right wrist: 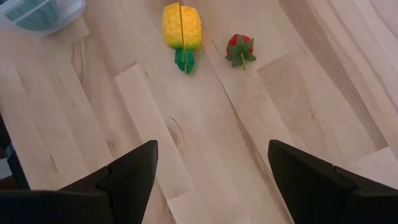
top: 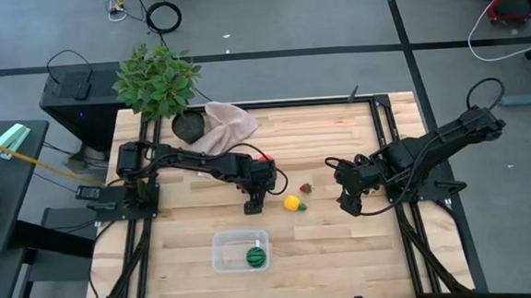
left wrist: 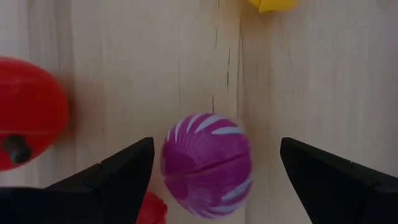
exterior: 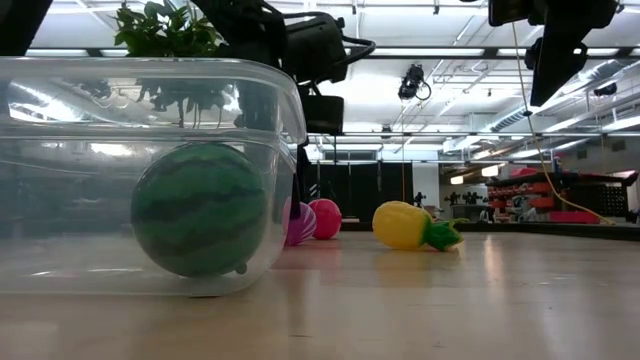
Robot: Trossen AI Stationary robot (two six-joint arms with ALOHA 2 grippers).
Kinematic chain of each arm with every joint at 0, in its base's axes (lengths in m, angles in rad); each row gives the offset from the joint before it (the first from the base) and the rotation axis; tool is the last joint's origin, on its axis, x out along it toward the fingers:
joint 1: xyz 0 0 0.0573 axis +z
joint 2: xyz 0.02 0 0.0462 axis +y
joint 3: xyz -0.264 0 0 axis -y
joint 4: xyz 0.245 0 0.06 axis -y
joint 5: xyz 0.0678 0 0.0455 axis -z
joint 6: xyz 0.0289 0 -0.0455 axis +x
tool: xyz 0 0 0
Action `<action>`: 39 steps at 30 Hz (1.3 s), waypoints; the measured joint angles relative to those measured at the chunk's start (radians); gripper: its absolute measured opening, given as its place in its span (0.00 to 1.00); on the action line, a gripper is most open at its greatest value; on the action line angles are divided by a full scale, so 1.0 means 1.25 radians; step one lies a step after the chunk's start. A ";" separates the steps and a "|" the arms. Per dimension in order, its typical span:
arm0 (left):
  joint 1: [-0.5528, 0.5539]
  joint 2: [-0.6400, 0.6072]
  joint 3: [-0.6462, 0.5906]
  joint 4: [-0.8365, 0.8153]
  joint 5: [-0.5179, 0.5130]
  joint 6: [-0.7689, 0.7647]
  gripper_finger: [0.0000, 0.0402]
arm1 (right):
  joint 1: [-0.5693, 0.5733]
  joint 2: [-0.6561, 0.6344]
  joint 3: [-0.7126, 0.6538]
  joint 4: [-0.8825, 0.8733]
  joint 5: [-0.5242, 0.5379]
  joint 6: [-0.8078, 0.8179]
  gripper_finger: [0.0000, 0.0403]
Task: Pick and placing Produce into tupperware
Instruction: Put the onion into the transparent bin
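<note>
My left gripper (left wrist: 216, 144) is open and points down at the table's middle (top: 255, 203). Its fingers stand on either side of a purple striped toy ball (left wrist: 207, 163) without touching it. The ball rests on the wood (exterior: 298, 222). A red round toy (left wrist: 28, 121) lies beside it, and a small red piece (left wrist: 152, 208) shows under the ball's edge. A yellow toy pineapple (top: 293, 203) and a toy strawberry (top: 306, 189) lie just to the right. The clear tub (top: 241, 251) sits near the front edge with the green striped ball (top: 255, 256) inside. My right gripper (right wrist: 212, 146) is open and hovers to the right of the pineapple (right wrist: 181, 28).
A leafy potted plant (top: 155, 77) and a beige cloth (top: 227, 124) stand at the table's far left corner. Bare wood lies between the tub and the right arm (top: 350, 204). Black frame rails run along the table's left and right edges.
</note>
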 joint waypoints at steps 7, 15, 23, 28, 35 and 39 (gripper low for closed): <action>-0.007 0.013 -0.001 -0.014 0.000 0.001 0.89 | 0.000 0.000 0.000 0.001 0.001 0.001 0.77; -0.012 0.013 -0.001 -0.006 -0.001 0.002 0.86 | 0.000 0.000 0.000 0.001 0.000 0.002 0.77; -0.012 0.013 -0.001 -0.005 -0.001 0.002 0.74 | 0.000 0.000 0.000 0.001 0.003 0.002 0.77; -0.013 0.012 -0.001 0.006 0.000 0.002 0.66 | 0.000 0.000 0.000 0.001 0.003 0.002 0.77; -0.013 0.012 -0.001 0.008 0.000 0.001 0.63 | 0.000 0.000 0.000 0.001 0.012 0.002 0.77; -0.013 0.012 -0.001 0.007 0.000 0.001 0.65 | 0.000 0.000 0.000 0.001 0.012 0.002 0.76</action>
